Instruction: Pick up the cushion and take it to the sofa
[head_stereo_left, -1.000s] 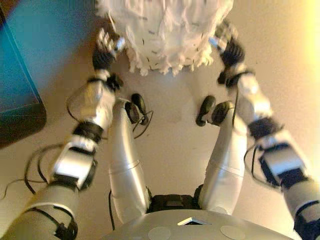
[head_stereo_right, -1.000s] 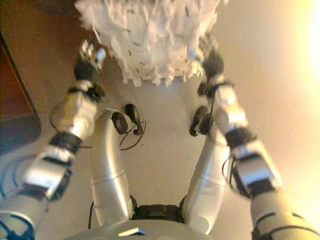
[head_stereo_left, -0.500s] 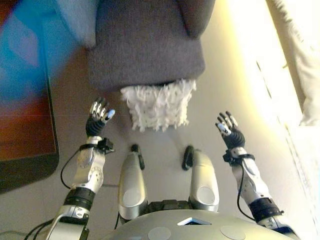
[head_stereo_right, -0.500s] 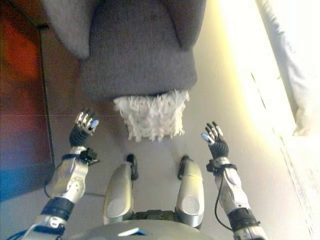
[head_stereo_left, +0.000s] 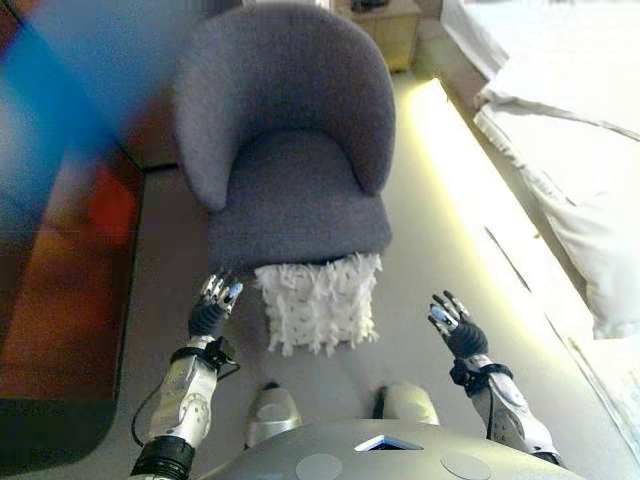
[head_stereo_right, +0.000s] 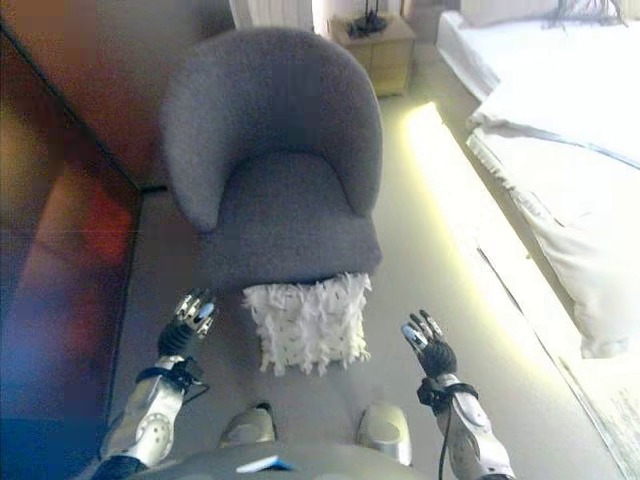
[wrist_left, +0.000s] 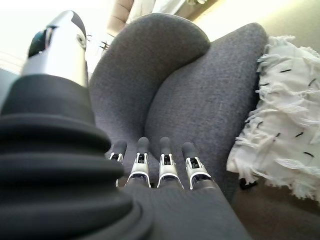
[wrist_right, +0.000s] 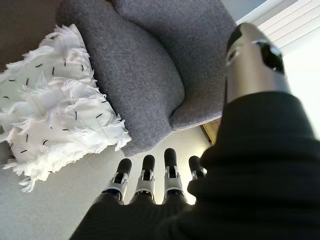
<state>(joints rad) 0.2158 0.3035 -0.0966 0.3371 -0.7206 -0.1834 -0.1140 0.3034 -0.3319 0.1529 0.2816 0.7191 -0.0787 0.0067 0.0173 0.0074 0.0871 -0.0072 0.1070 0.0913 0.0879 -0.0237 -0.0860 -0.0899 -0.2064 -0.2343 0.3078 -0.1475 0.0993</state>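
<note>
White cushion released, now leaning on grey armchair front, left hand and right hand spread, empty

The cushion is white and shaggy, its fringes flecked with short black dashes. The armchair is plain dark grey fabric. The floor is pale beige. The bedding is white. The bedside cabinet is light wood.
</note>
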